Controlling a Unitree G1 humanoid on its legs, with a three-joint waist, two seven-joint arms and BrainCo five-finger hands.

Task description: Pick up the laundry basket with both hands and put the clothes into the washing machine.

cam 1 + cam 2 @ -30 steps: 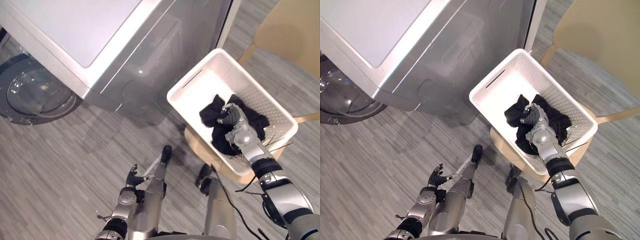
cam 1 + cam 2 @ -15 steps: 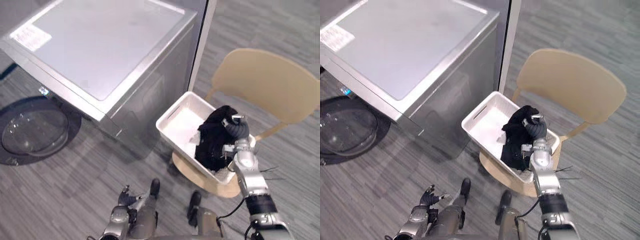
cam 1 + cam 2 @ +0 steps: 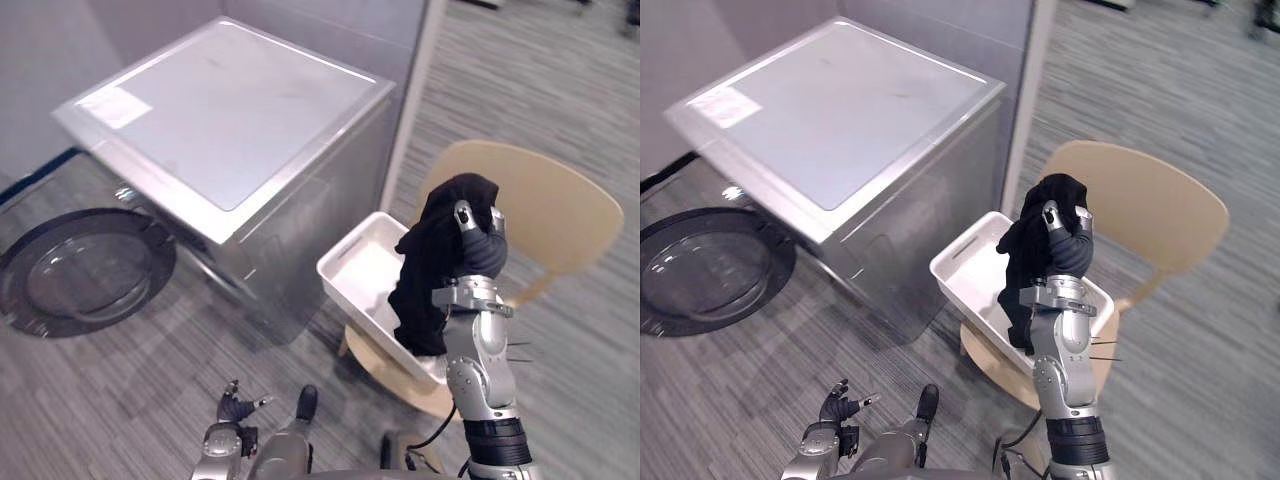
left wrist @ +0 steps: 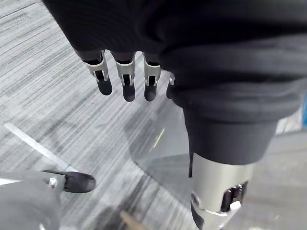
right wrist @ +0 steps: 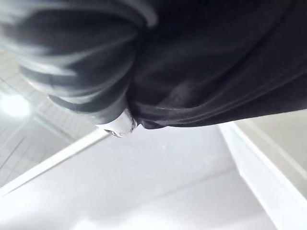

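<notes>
A white laundry basket point(image 3: 362, 272) rests on the seat of a pale wooden chair point(image 3: 548, 212), right of the silver washing machine point(image 3: 235, 130). My right hand point(image 3: 477, 251) is raised above the basket, its fingers curled round a black garment point(image 3: 438, 262). The cloth hangs down from the hand, and its lower end reaches into the basket. In the right wrist view the dark cloth point(image 5: 206, 72) bunches against the hand, with the basket's white wall point(image 5: 259, 177) past it. My left hand point(image 3: 232, 409) hangs low near the floor, its fingers point(image 4: 124, 80) relaxed and empty.
The washer's round glass door point(image 3: 85, 270) stands open at the left, low over the grey plank floor point(image 3: 120, 390). A light wall edge point(image 3: 412, 95) rises behind the machine. The chair's backrest stands behind the basket.
My right hand has risen out of the basket, pulling the black garment up with it. The camera has tilted up and back, showing more of the room. The left hand stays low.
</notes>
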